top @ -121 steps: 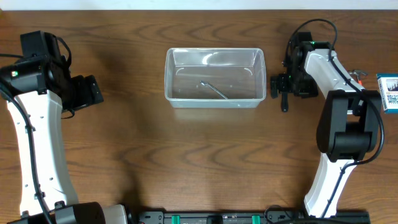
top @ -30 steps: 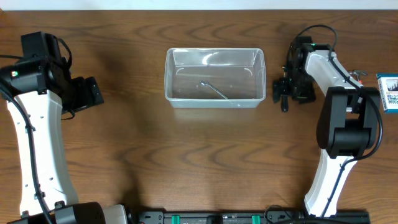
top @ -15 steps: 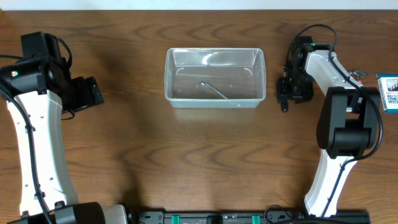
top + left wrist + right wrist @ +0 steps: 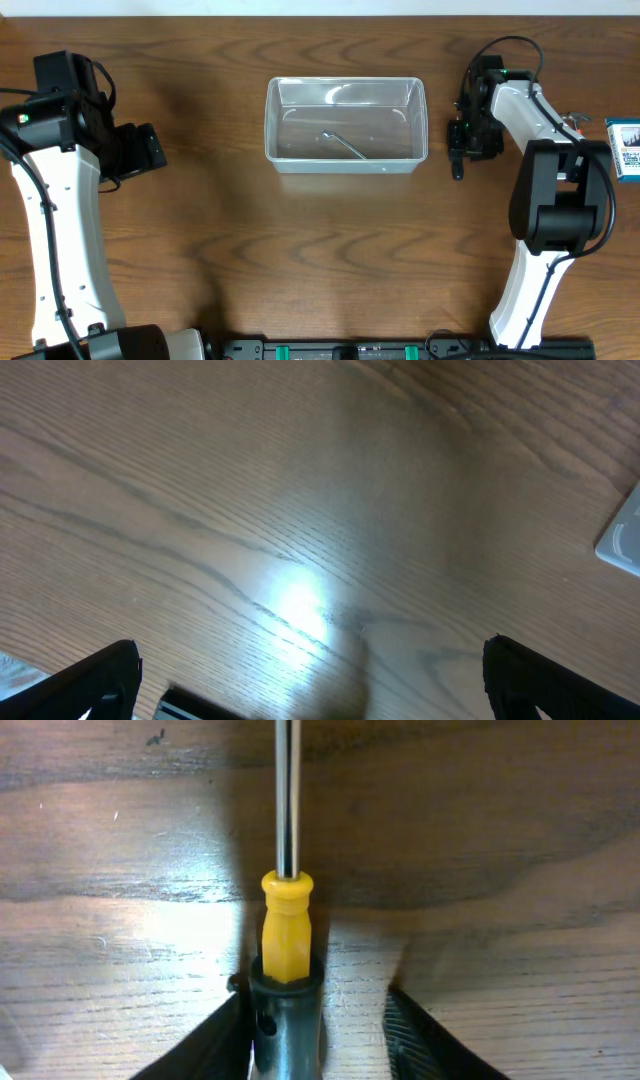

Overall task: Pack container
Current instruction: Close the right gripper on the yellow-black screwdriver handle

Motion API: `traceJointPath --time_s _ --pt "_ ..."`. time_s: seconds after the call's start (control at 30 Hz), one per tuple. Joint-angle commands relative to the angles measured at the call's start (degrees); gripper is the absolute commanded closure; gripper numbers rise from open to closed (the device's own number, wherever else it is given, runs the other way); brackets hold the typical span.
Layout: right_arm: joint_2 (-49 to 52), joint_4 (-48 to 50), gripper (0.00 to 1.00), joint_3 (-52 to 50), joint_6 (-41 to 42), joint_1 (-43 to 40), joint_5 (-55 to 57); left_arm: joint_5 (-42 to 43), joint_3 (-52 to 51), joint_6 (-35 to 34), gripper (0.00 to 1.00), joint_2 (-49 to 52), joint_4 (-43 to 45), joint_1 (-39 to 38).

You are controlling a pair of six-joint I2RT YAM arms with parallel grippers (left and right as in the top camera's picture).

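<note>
Overhead view: clear see-through plastic rectangular bin (image 4: 346, 82) sitting upper centre of frame, long axis running left-right, opening facing up, thin silvery rod (image 4: 343, 145) lying inside. Right gripper (image 4: 460, 148) just right of bin, fingers (image 4: 205, 1040) spread, straddling yellow-collared dark-handled screwdriver (image 4: 287, 920). Left gripper (image 4: 320, 695) gaping wide over wooden table (image 4: 300, 510).
</note>
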Motion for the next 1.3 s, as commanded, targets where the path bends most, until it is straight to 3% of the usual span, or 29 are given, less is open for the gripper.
traceJointPath --time_s 0.0,0.23,0.63,0.77,1.27 --pt "1.51 0.37 0.62 -0.31 0.15 -0.24 -0.33 -0.11 1.29 -0.31 0.02 -0.55 -0.24 0.24" --pt "1.51 0.39 0.71 -0.31 0.15 -0.24 -0.33 -0.11 1.29 -0.33 0.02 -0.55 -0.22 0.24" --pt "1.51 0.90 0.73 -0.31 -1.01 -0.24 -0.31 -0.13 1.29 -0.33 0.02 -0.55 -0.22 0.24" --pt "1.51 0.81 0.79 -0.31 -1.16 -0.24 -0.31 -0.11 1.29 -0.31 0.02 -0.55 -0.22 0.24" --pt "1.51 0.79 0.85 0.31 -0.20 -0.24 -0.35 -0.13 1.29 -0.31 0.02 -0.55 -0.20 0.24"
